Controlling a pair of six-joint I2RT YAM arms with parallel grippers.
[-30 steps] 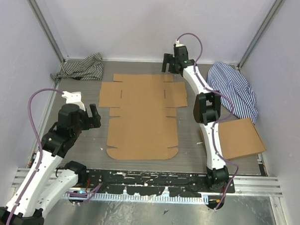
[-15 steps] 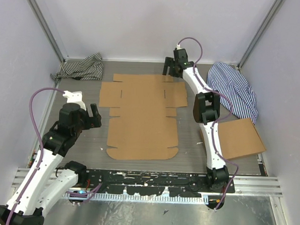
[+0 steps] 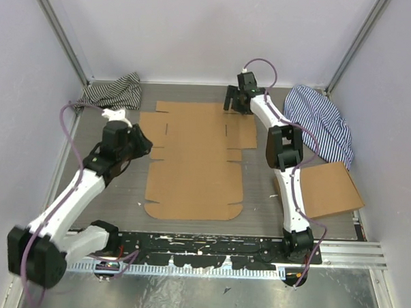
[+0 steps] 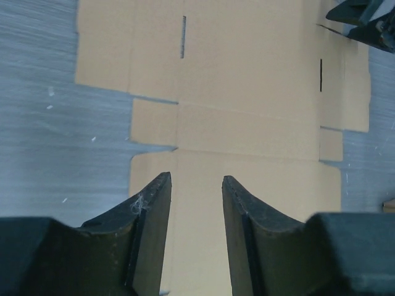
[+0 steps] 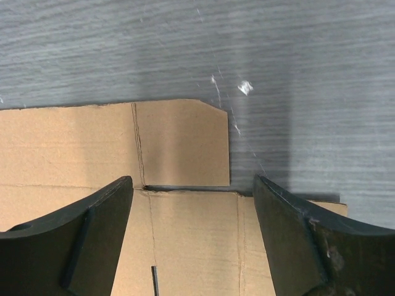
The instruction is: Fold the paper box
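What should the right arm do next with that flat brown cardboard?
Probably lower the right gripper onto the far right corner tab of the flat brown cardboard box blank and close. Its jaws stand open over that tab, the blank lies flat, and the left gripper is closing above the left edge.

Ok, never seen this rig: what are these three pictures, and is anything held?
Two robot arms, side by side. The wide picture looks down from above and behind them; the other two come from a camera on each wrist, the dark prongs being that arm's fingers. On the table lies the paper box, unfolded, a second cardboard piece to its right, striped cloths in the far corners. The left gripper is closing over the box's left side, the right gripper open over its far right corner. Neither holds anything.
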